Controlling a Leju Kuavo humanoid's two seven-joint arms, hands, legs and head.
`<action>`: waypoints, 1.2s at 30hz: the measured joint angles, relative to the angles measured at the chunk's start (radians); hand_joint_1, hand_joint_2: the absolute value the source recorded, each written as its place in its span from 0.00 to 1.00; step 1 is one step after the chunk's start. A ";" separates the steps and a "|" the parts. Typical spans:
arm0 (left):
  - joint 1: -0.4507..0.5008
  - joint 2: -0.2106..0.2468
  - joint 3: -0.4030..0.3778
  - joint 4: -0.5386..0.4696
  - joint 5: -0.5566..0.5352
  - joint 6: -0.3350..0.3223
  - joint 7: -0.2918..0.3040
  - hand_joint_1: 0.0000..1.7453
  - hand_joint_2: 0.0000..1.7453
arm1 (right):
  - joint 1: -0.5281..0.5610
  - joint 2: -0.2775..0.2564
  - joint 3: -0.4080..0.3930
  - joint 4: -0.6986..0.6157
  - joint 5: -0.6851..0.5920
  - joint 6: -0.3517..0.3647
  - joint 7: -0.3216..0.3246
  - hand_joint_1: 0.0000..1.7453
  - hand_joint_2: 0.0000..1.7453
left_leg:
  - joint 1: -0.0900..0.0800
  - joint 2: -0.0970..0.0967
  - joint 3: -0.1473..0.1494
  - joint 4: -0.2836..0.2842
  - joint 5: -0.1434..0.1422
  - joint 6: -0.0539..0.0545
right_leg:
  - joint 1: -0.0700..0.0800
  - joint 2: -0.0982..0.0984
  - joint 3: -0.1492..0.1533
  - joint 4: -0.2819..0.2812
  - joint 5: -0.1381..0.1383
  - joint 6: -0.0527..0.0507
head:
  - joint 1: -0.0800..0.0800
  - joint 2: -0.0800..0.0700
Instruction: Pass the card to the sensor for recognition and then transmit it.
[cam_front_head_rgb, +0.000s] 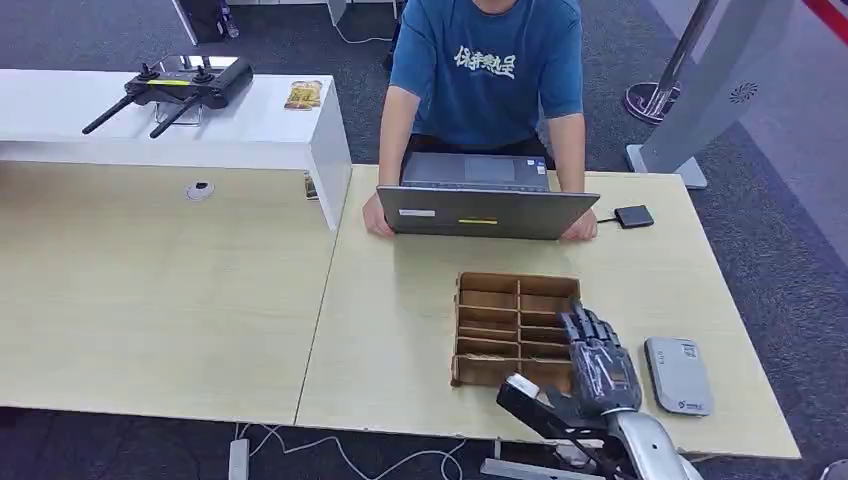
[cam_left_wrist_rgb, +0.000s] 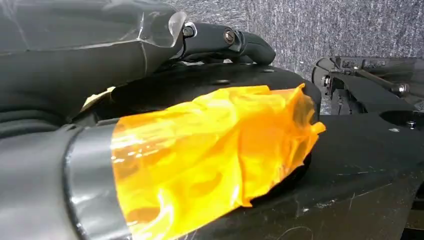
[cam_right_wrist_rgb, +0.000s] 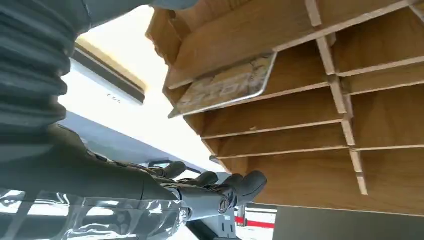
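One right hand (cam_front_head_rgb: 598, 362) over the near right corner of the wooden rack (cam_front_head_rgb: 500, 330), dark fingers (cam_right_wrist_rgb: 235, 187) stretched out and slightly apart, holding nothing. Card (cam_right_wrist_rgb: 225, 86) flat and glossy in a rack slot, close beside that hand. Grey rounded sensor (cam_front_head_rgb: 678, 375) just right of the rack, near the pale table's (cam_front_head_rgb: 400, 330) front edge. Open room left of the rack. Left hand's (cam_left_wrist_rgb: 227, 42) finger state: cannot tell.

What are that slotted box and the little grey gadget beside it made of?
The slotted box looks like thin unfinished wood or fibreboard: matt brown, with slotted dividers. The grey gadget, probably the sensor, looks like smooth moulded plastic with rounded corners, though that is only by its look.
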 joint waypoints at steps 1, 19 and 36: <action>0.000 0.000 0.002 0.000 -0.001 0.000 0.000 0.00 0.00 | 0.003 0.000 -0.002 -0.002 0.003 -0.003 0.002 0.00 1.00 | 0.000 0.000 0.000 0.000 0.000 0.000 | 0.000 0.000 0.000 0.000 0.000 0.000 | 0.000 0.000; 0.000 0.000 0.018 0.000 -0.008 -0.002 0.000 0.00 0.00 | 0.029 -0.007 -0.027 -0.030 0.027 -0.012 0.011 0.00 1.00 | 0.000 0.000 0.000 0.000 0.000 0.000 | 0.000 0.000 0.000 0.000 0.000 0.000 | 0.000 0.000; 0.000 0.000 0.021 0.000 -0.013 -0.002 0.000 0.00 0.00 | 0.029 -0.007 -0.027 -0.030 0.026 -0.008 0.011 1.00 1.00 | 0.000 0.000 0.000 0.000 0.000 0.000 | 0.000 0.000 0.000 0.000 0.000 0.000 | 0.000 0.000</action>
